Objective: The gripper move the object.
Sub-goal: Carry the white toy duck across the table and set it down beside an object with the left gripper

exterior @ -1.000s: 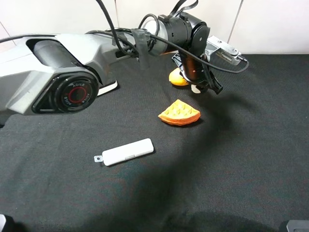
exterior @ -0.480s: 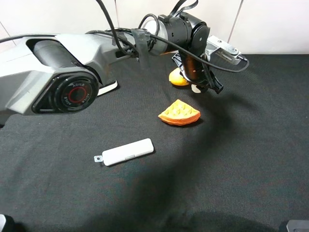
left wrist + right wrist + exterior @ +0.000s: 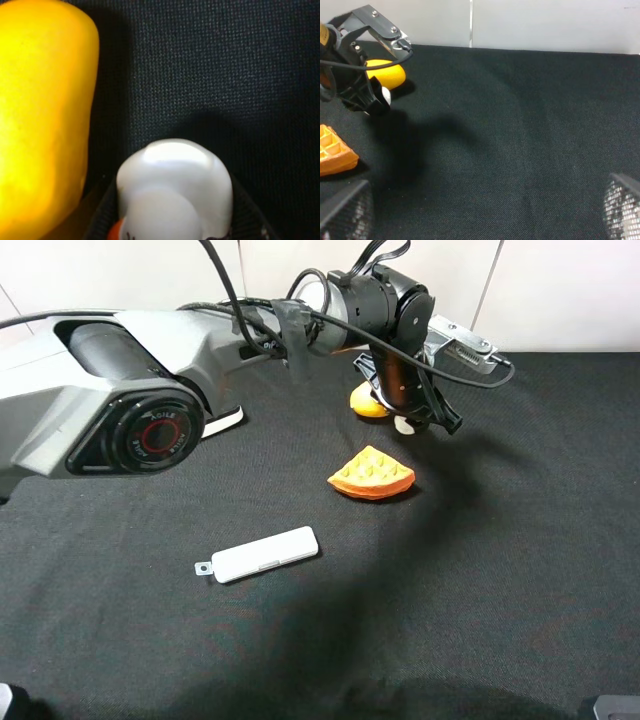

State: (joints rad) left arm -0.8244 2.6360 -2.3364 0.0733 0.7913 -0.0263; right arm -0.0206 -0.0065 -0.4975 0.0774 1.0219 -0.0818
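Object (image 3: 175, 192): a small cream-white lumpy piece at the far middle of the table, sitting between the two dark fingers of the left gripper.
Left gripper (image 3: 418, 422): clamped on the object with a finger against each side; it points downward, having reached from the left past the middle of the table.
Height: a dark shadow lies on the black cloth (image 3: 480, 570) just beyond the object; I cannot tell whether the piece touches the cloth or hangs just above it.
View from above: the gripper's black wrist covers most of the object, so only a white speck shows under it.
Mango (image 3: 368, 402): yellow-orange, just beside the object on the far left of it; the left wrist view shows a thin dark gap between the two. I cannot tell whether the gripper's finger on that side touches the mango.
Waffle wedge (image 3: 371, 474): orange, lying nearer the front than the gripper and apart from it.
White case (image 3: 262, 554): flat, rectangular, further to the front and left, well apart from the object.
Left arm (image 3: 200, 340): big grey body stretching across the far left of the table.
Right gripper (image 3: 482, 217): fingers spread wide, mesh pads (image 3: 345, 212) at either edge of its view, over bare cloth and well away from the object.
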